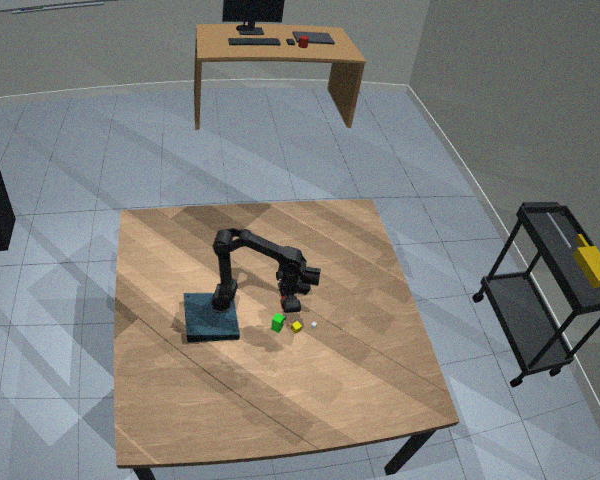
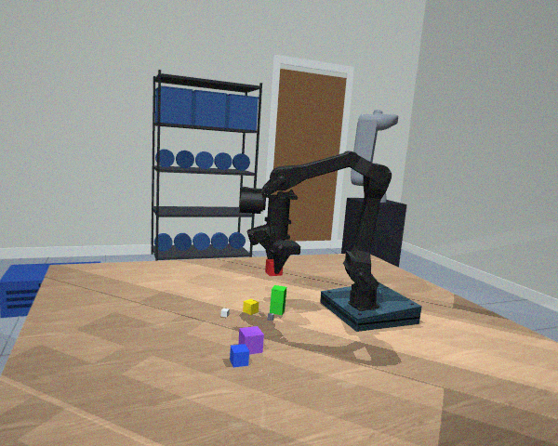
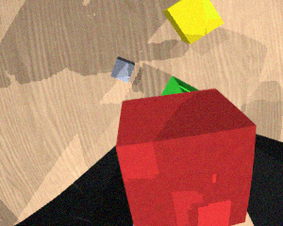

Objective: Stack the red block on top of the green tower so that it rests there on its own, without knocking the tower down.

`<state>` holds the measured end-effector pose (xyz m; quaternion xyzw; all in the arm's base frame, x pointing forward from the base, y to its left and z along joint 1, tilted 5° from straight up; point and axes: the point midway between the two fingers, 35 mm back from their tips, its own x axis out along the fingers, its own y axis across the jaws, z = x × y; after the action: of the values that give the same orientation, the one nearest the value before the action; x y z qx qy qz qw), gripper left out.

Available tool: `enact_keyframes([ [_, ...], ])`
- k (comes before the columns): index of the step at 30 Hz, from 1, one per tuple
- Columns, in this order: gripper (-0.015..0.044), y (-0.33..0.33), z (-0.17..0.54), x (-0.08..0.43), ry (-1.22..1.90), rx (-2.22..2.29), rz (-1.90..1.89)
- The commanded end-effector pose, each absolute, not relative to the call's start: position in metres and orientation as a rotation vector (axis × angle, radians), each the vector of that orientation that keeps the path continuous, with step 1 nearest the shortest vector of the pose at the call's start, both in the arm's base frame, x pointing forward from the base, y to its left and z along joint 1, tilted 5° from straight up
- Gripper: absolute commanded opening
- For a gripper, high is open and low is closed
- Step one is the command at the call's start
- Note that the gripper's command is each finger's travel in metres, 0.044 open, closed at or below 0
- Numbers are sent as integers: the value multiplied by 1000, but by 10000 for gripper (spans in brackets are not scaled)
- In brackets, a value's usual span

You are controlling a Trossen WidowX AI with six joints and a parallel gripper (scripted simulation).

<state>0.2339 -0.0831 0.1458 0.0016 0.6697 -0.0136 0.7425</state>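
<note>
My gripper [image 1: 288,304] [image 2: 274,268] is shut on the red block [image 2: 270,267] [image 3: 186,179] and holds it in the air. In the top view the block is mostly hidden by the fingers. The green tower [image 1: 277,322] [image 2: 277,300] [image 3: 172,88] stands upright on the table below. In the exterior view there is a clear gap between the block's underside and the tower's top. In the wrist view the red block hides most of the tower, and only a small green part shows past its far edge. Exact alignment cannot be told.
A yellow block [image 1: 296,326] [image 2: 250,307] [image 3: 194,20] lies beside the tower. A small grey cube [image 2: 270,317] [image 3: 123,70] is close to the tower's foot. A white cube [image 1: 313,324] [image 2: 225,312] lies beyond the yellow block. A purple block [image 2: 251,340] and a blue block [image 2: 239,356] stand together.
</note>
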Motion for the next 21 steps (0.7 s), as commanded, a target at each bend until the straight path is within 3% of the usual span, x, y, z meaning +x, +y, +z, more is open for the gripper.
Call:
enact_keyframes([
  [1,0,-93,143,221,1472,4,-22],
  [21,0,-106,106,210,1471,3,-24],
])
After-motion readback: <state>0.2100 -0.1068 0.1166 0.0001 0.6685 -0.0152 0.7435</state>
